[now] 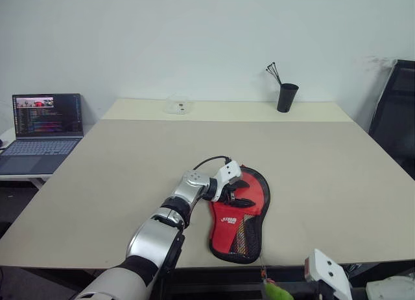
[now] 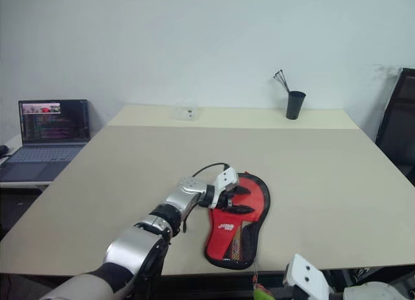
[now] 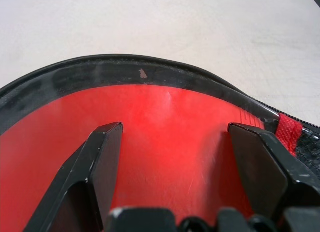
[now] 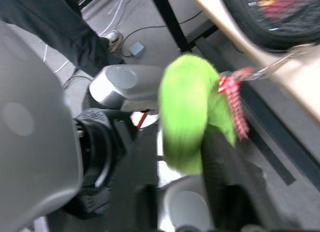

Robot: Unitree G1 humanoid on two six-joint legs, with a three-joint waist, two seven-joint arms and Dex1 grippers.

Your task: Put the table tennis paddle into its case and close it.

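Left eye view: the case [image 1: 241, 221] lies flat on the beige table [image 1: 130, 170], close to the near edge, red side up with its mesh pocket and white logo toward the robot and its round end pointing away. Its black rim runs all the way around. The left gripper [image 1: 238, 191] rests over the round end of the case, its black fingers spread wide and lying on the red surface rather than pinching anything. In the left wrist view the two fingers [image 3: 95, 167] stand well apart with bare red material between them, and the black zipped edge of the case curves just past their tips.

The green zipper tag [image 1: 275, 291] hangs just off the table's near edge, below the narrow end of the case, joined to it by a thin cord. The right gripper [image 4: 190, 157] is down there beside it; in the right wrist view the fuzzy green tag sits against one dark finger, but the blur leaves it impossible to tell whether the fingers clamp it or how far apart they stand.

At the far side of the table stand a black cup [image 1: 286, 97] with sticks in it and a small clear box [image 1: 177, 105]. A laptop [image 1: 43, 131] sits open on a side table to the left.
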